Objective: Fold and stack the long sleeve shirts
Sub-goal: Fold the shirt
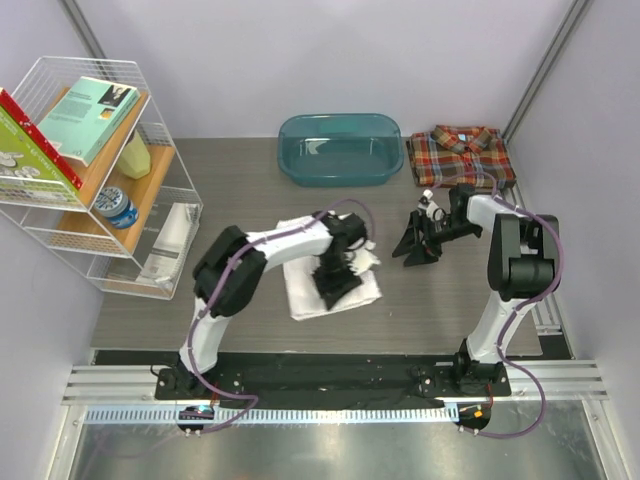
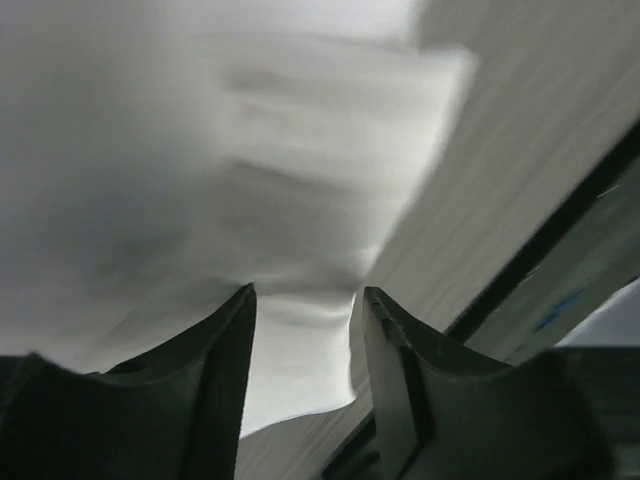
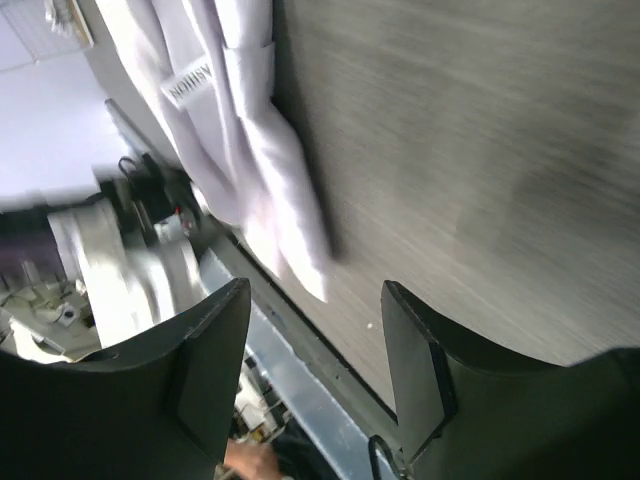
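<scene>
The white shirt [image 1: 308, 288] lies folded at the table's middle. My left gripper [image 1: 336, 288] is open and points down onto it; in the left wrist view [image 2: 305, 300] white cloth [image 2: 200, 160] lies between and beyond the fingers. The plaid shirt [image 1: 460, 152] lies folded at the back right. My right gripper [image 1: 412, 247] is open and empty above bare table to the right of the white shirt. In the right wrist view [image 3: 315, 300] the white shirt [image 3: 240, 120] shows with a label.
A teal tub [image 1: 340, 148] stands at the back centre. A white wire rack [image 1: 90, 170] with books and bottles stands at the left. The table's near edge rail [image 3: 300, 400] shows in the right wrist view.
</scene>
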Robot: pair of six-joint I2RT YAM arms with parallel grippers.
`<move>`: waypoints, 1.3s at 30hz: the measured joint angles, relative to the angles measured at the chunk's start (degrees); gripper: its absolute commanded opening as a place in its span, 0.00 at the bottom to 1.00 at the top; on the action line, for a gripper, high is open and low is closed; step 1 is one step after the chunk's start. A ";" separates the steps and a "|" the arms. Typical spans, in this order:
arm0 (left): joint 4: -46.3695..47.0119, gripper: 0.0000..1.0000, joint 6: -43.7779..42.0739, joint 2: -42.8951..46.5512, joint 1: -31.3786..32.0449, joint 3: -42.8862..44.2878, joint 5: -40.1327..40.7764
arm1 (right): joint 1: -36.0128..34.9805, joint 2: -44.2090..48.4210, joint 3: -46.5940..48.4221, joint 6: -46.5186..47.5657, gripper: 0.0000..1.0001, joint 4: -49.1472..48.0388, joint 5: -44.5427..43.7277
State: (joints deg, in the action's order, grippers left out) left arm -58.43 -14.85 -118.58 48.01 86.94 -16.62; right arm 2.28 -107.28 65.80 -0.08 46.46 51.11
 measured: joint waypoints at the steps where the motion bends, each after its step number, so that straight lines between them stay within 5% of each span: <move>1: 0.46 0.54 3.13 -1.99 2.49 3.32 -1.79 | 0.55 -0.04 0.90 0.44 0.61 0.83 -0.59; 4: 5.27 0.61 10.38 -5.16 7.19 10.19 -9.27 | 1.33 -0.17 4.42 1.84 0.61 2.47 -2.75; 7: 10.69 0.66 15.72 -1.38 6.05 7.80 -15.50 | 0.85 -0.57 7.74 2.56 0.61 3.02 -4.17; 13: 18.58 0.62 22.43 17.05 -11.10 -4.26 -19.32 | -4.28 -4.15 11.80 3.04 0.61 3.02 -6.73; 19: 19.34 0.61 21.90 23.26 -25.57 -10.97 -18.95 | -12.50 -8.87 16.76 3.13 0.59 2.71 -10.23; 21: 18.93 0.60 21.73 23.71 -27.43 -14.88 -18.47 | -14.51 -10.56 19.43 3.08 0.52 2.49 -11.56; 22: 18.60 0.59 21.70 23.74 -28.09 -16.26 -18.34 | -15.19 -11.50 20.59 3.15 0.41 2.14 -12.09; 27: 17.66 0.56 21.68 25.46 -32.15 -21.24 -18.43 | -18.69 -17.20 25.81 5.46 0.12 1.27 -15.28; 35: 19.10 0.56 20.55 35.71 -33.83 -25.99 -20.33 | -29.18 -20.22 31.17 15.82 0.13 2.86 -18.29; 39: 20.85 0.56 22.05 37.77 -35.60 -29.46 -21.14 | -35.28 -18.64 30.51 22.69 0.27 2.91 -21.14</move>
State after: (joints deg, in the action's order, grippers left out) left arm -37.58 7.20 -80.82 12.40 57.47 -37.76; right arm -32.99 -125.93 96.31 22.61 49.36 29.98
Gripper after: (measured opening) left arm 0.559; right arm 0.180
